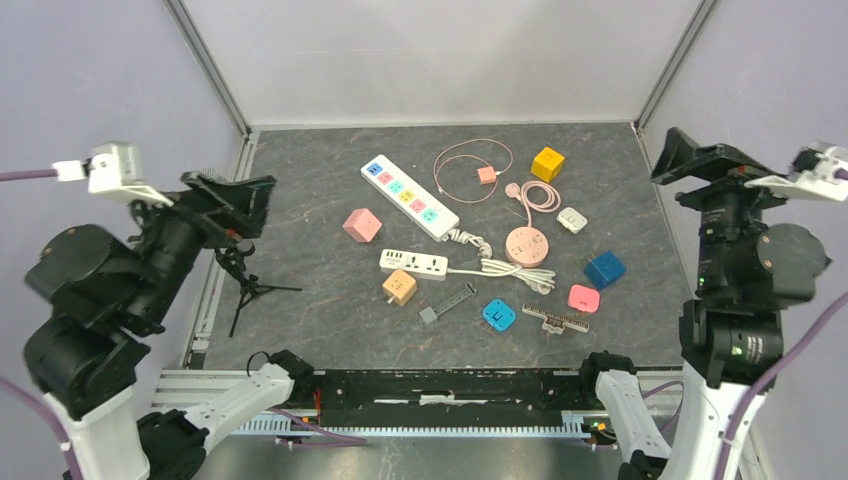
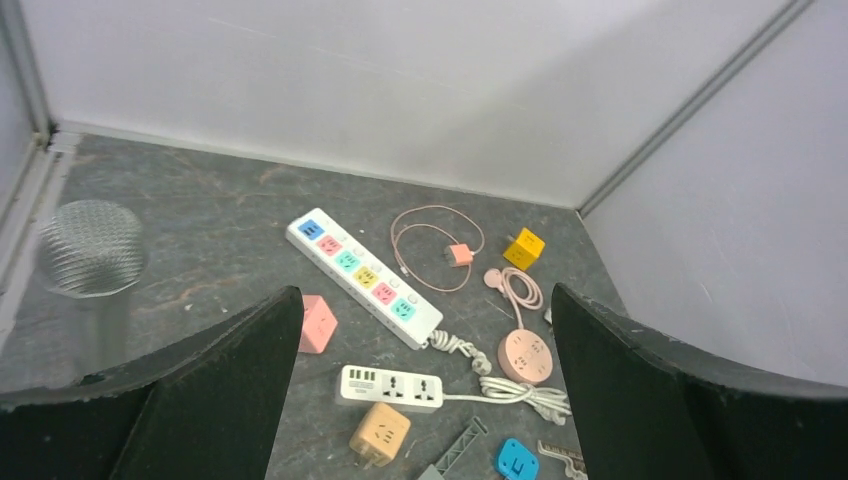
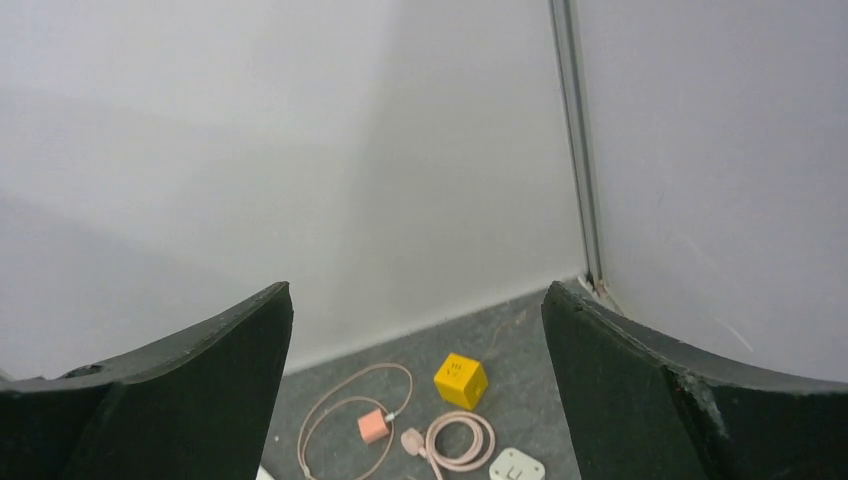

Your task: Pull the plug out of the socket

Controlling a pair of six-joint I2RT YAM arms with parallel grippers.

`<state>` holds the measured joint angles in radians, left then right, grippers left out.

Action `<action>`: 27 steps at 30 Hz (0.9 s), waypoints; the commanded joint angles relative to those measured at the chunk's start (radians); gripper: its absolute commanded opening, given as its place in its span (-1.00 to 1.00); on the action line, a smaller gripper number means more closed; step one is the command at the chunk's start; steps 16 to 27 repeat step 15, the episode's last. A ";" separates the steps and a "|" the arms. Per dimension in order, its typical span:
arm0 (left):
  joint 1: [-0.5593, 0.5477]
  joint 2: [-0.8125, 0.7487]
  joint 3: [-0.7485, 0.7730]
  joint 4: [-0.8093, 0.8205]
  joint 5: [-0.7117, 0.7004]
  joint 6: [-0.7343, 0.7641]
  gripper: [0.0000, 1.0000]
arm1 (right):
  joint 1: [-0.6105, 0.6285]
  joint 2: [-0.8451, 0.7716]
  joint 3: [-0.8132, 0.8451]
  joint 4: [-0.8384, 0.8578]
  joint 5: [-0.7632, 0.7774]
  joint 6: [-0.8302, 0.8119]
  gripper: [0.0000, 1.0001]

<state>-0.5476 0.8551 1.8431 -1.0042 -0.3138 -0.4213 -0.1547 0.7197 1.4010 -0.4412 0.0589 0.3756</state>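
On the tabletop (image 1: 300, 180) your orange plug (image 1: 399, 287) lies loose beside the socket (image 1: 412, 264), left end effector (image 1: 236, 196) and right end effector (image 1: 698, 160) gaping empty; looks done.

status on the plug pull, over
Left gripper open, raised, empty. Right gripper the same. Orange cube plug lies beside small white strip, not seated in it. Nothing in the way.
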 commanded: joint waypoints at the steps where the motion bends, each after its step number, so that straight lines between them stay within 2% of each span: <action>1: -0.005 0.031 0.078 -0.177 -0.121 -0.001 1.00 | 0.043 -0.032 0.111 -0.038 0.156 -0.047 0.96; 11: -0.005 -0.012 0.026 -0.183 -0.107 -0.025 1.00 | 0.083 -0.145 0.097 -0.059 0.313 -0.101 0.96; 27: -0.005 0.003 0.027 -0.182 -0.095 -0.020 1.00 | 0.083 -0.167 0.081 -0.060 0.328 -0.107 0.96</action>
